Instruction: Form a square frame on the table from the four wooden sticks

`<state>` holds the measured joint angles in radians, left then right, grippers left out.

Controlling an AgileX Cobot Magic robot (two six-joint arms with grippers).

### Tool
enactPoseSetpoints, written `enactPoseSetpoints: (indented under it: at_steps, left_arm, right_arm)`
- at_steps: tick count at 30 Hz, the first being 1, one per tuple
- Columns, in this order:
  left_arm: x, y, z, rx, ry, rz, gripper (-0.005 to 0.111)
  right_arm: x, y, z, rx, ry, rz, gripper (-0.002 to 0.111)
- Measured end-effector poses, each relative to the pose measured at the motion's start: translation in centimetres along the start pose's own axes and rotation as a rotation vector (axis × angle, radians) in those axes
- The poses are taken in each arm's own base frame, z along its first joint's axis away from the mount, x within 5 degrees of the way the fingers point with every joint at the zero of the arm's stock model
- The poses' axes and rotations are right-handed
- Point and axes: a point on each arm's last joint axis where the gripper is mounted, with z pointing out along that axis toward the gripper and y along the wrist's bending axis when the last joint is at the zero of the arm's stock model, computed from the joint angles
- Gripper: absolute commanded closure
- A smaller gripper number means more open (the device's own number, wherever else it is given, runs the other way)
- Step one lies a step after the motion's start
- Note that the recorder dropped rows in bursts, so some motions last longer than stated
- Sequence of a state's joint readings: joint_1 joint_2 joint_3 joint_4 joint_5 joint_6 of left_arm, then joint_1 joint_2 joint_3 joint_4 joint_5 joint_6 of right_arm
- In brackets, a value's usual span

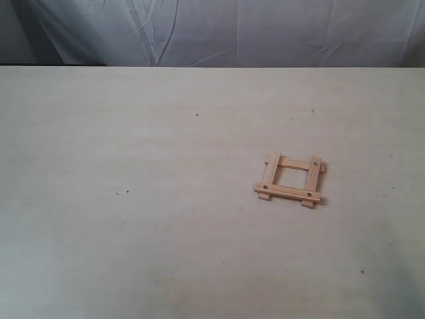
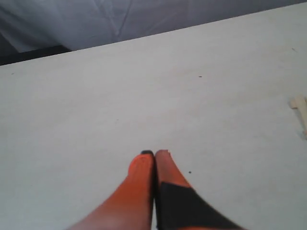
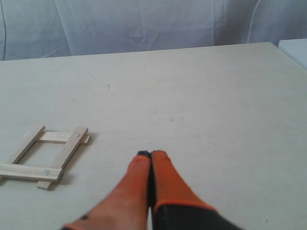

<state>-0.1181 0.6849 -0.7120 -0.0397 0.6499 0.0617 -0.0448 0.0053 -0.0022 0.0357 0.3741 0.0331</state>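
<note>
Right claw [image 3: 151, 154] closed, empty; square frame [image 3: 65, 153] nearby, apart.

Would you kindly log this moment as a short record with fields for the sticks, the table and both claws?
assembly: square frame, closed on all four sides
parts: four wooden sticks, overlapping at the corners, dark dots at the corners
location: flat on the table, right of centre in the exterior view
left claw: shut, empty, above bare tabletop
right claw: shut, empty, apart from the frame
arms in exterior view: none visible
task state: frame looks complete
</note>
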Motion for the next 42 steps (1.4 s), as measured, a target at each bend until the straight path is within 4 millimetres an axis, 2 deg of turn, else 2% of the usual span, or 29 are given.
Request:
enactPoseSetpoints:
  at_steps: [5,9,10,14,18,42]
  left_arm:
    - [5.2,0.8,-1.1,-0.093,-0.1,-0.037,0.107]
    - [8.3,0.8,-1.5,-0.131,-0.225,-0.039,0.107]
    - [9.7,0.7,-1.3,-0.142,-0.275,-0.039,0.107]
    - [13.1,0.6,-0.6,-0.168,-0.406,-0.036,0.107]
    - [15.7,0.5,0.6,-0.172,-0.42,-0.036,0.107]
    - [16.1,0.5,0.8,-0.171,-0.38,-0.034,0.107]
  right_arm:
    - [0.0,0.0,0.0,0.0,0.0,0.0,0.108]
    - [0.0,0.0,0.0,0.0,0.0,0.0,0.108]
    - [0.0,0.0,0.0,0.0,0.0,0.0,0.108]
    - [0.0,0.0,0.0,0.0,0.0,0.0,0.108]
    - [0.0,0.0,0.0,0.0,0.0,0.0,0.108]
    - [0.0,0.0,0.0,0.0,0.0,0.0,0.108]
